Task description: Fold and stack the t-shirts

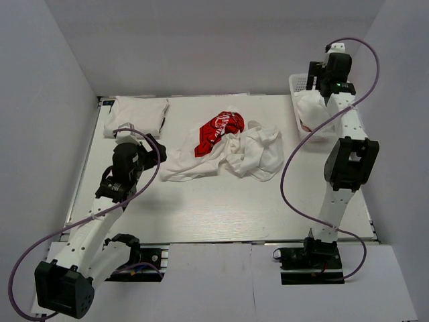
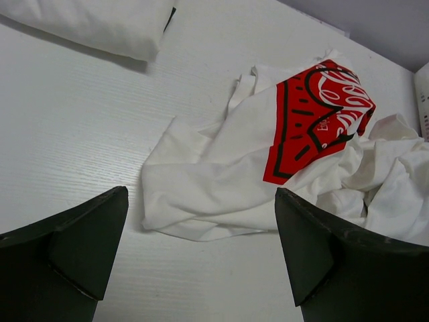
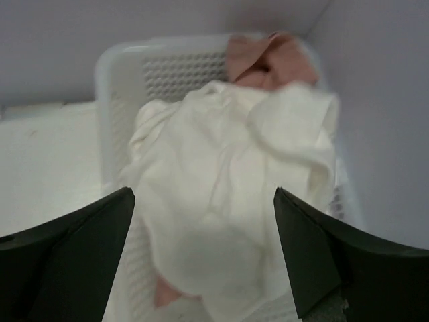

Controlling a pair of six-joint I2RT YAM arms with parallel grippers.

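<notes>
Presently, both sets of jaws gape empty.
Your left gripper (image 2: 200,194) faces crumpled t-shirts (image 2: 221,181); right gripper (image 3: 203,194) hangs over the basket (image 3: 120,60).

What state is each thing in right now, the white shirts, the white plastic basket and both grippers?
White cotton t-shirt pile, back left: folded flat.
White t-shirt with red chest print: crumpled, print up.
Plain white t-shirt beside it: crumpled, touching it.
White perforated plastic basket: holding bunched white cloth.
Left gripper: open, empty.
Right gripper: open, empty, above the basket.
</notes>
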